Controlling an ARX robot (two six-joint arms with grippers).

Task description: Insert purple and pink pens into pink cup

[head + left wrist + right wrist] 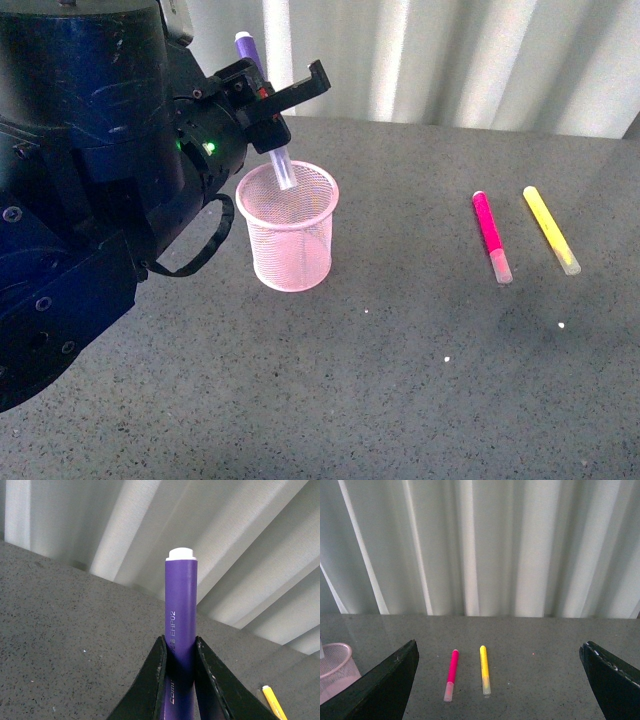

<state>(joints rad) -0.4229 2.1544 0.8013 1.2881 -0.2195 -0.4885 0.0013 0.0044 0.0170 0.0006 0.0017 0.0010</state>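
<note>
The left gripper (pixel 268 112) is clamped on the barrel of the purple pen (pixel 246 45). The left wrist view shows both black fingers (pixel 150 680) pressed against its sides. The pen is tilted, its white end up toward 11 o'clock and its clear cap (pixel 285 172) down toward 5 o'clock. The cap dips just inside the mouth of the pink cup (pixel 290 250), near the rim's 11 o'clock edge. Through the mesh the cup looks otherwise empty, and nothing has reached its base. I judge the main risk to be the tilt. Let go from here, the pen would likely fall against the far rim, and a light holder with a pen standing above its rim could rock or tip. The gripper body also hangs close above the rim and might nudge the cup on its way down or out. At 3 o'clock from the cup, well apart, the pink pen (pixel 490 235) lies flat on the table (pixel 400 400), cap toward the robot. The yellow marker (pixel 550 230) lies just beside it, again at 3 o'clock. The right gripper (pixel 499 650) is spread wide and holds nothing.
</note>
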